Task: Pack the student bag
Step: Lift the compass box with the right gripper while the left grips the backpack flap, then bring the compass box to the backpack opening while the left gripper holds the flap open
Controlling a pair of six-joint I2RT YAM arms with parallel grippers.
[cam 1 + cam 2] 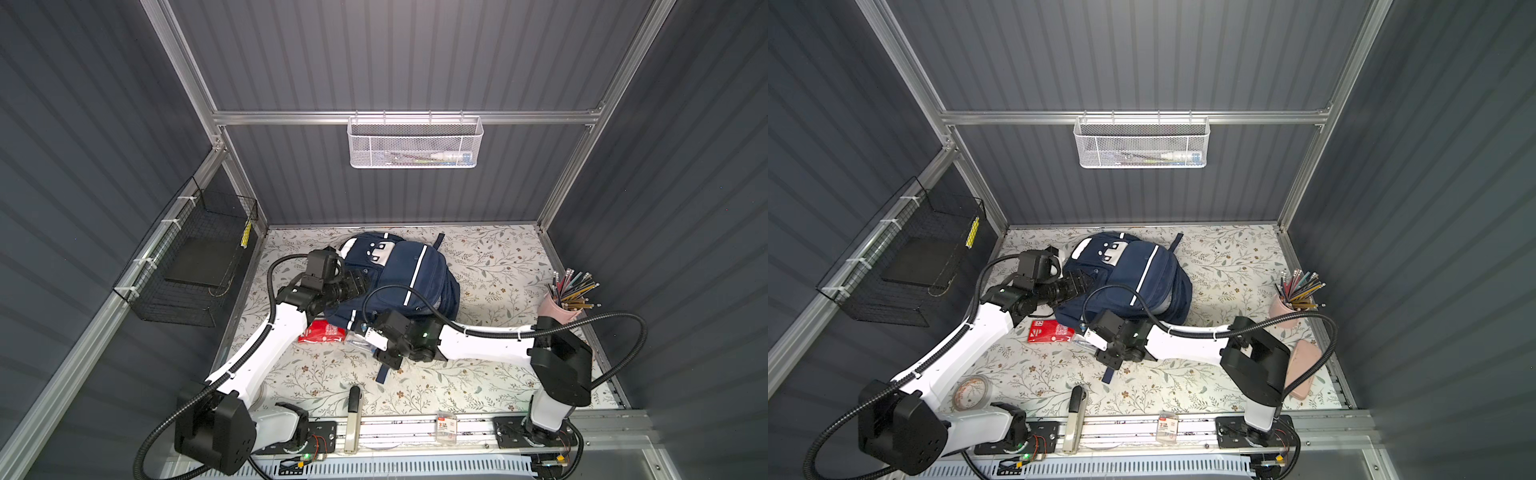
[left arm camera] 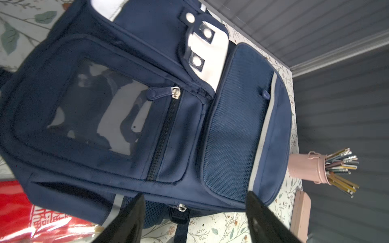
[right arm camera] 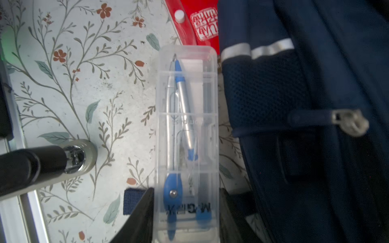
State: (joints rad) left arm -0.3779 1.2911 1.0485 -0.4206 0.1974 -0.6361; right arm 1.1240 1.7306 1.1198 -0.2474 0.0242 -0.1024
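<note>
The student bag [image 1: 411, 270] looks soft and floppy; best pinched by a zip pull [image 2: 154, 93]; left gripper [image 2: 195, 194] gapes wide; right gripper [image 3: 186, 190] clamps the compass case [image 3: 186, 126].

A robot lab cell: grey ribbed wall panels [image 1: 415, 62], aluminium framing [image 1: 291, 117], a mounting rail [image 1: 415, 428] along the tabletop's [image 1: 498, 257] near edge.

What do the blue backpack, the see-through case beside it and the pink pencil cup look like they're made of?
The student bag: matte woven navy fabric, judging by stitched seams and mesh panels, plus a glossy clear window. The clear case: hard, slightly frosted plastic; the compass inside shows through. The pencil cup: probably painted metal, given its pink sheen and rolled rim, though plastic is possible.
</note>
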